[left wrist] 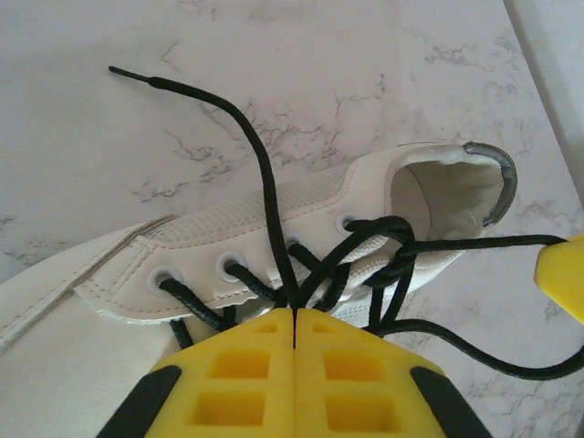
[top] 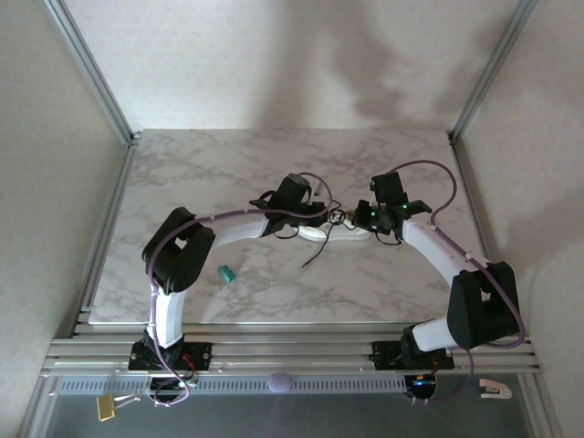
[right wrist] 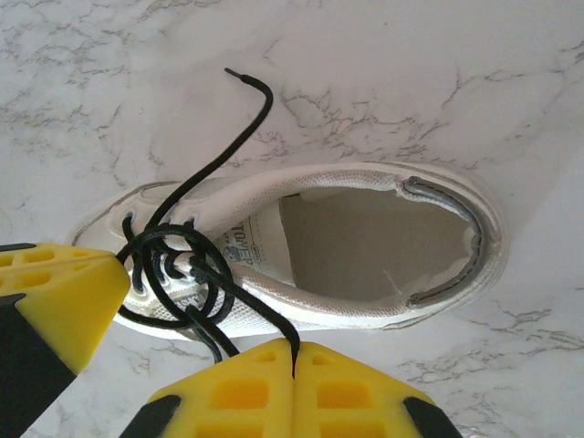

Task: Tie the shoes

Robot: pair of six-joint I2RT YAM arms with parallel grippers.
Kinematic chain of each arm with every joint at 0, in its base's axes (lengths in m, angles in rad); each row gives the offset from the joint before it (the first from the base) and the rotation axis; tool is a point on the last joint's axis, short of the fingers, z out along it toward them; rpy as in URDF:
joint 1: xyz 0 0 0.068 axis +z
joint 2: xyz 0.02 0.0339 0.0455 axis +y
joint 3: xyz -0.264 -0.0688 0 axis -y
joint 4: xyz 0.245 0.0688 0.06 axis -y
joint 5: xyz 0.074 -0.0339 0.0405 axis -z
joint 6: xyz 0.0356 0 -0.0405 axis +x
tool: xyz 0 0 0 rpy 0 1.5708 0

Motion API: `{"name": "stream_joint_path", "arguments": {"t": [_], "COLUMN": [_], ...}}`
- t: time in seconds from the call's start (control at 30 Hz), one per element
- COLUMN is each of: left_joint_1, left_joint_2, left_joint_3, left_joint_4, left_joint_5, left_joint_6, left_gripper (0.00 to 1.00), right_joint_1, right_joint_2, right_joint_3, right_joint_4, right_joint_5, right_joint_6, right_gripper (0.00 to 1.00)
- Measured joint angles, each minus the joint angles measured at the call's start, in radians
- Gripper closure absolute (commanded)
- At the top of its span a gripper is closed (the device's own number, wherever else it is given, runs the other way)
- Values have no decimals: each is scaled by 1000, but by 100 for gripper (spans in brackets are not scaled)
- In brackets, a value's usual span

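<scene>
The white low-top shoe (top: 321, 234) sits upright mid-table between both arms, black laces loosely crossed over the eyelets. In the left wrist view the shoe (left wrist: 274, 224) sits just ahead of my left gripper (left wrist: 295, 318), whose yellow fingers are shut with lace strands (left wrist: 274, 246) running into the seam. My right gripper (right wrist: 295, 354) is shut on another black lace (right wrist: 260, 319) beside the shoe's (right wrist: 365, 251) open collar. One free lace end (right wrist: 255, 96) curls onto the marble. In the top view the two grippers (top: 327, 213) (top: 361, 217) nearly meet over the shoe.
A small teal object (top: 226, 273) lies on the marble table (top: 228, 173) near the left arm. A loose lace tail (top: 315, 255) trails toward the front. Metal frame posts (top: 91, 68) stand at the back corners, and rails (top: 292, 351) run along the near edge.
</scene>
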Motion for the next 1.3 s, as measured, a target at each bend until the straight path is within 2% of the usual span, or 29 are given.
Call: {"name": "stream_joint_path", "arguments": {"t": [0.67,0.77,0.93,1.13,1.3], "left_joint_1": [5,5,5,6,11], "left_joint_2": [0,0,0,-23,-81], "left_joint_3": [-37,-37,-37,-48,-61], "left_joint_4": [12,12,13,14,14], "left_joint_5": [-9,-13,-14,-24,-46], "left_joint_6": [-4,-8,-21,-27,-31], "left_gripper": [94,90,75,62,60], "right_joint_1": [0,0,0,0,0], "right_joint_2": [0,0,0,0,0], "right_joint_3": [0,0,0,0,0], "right_joint_4": [1,1,1,10,21], "right_joint_5": [-8,-9,-12,-38,-61], "right_joint_6": [-1,-1,-1,-2,-5], "right_gripper": [100,100,100,100,100]}}
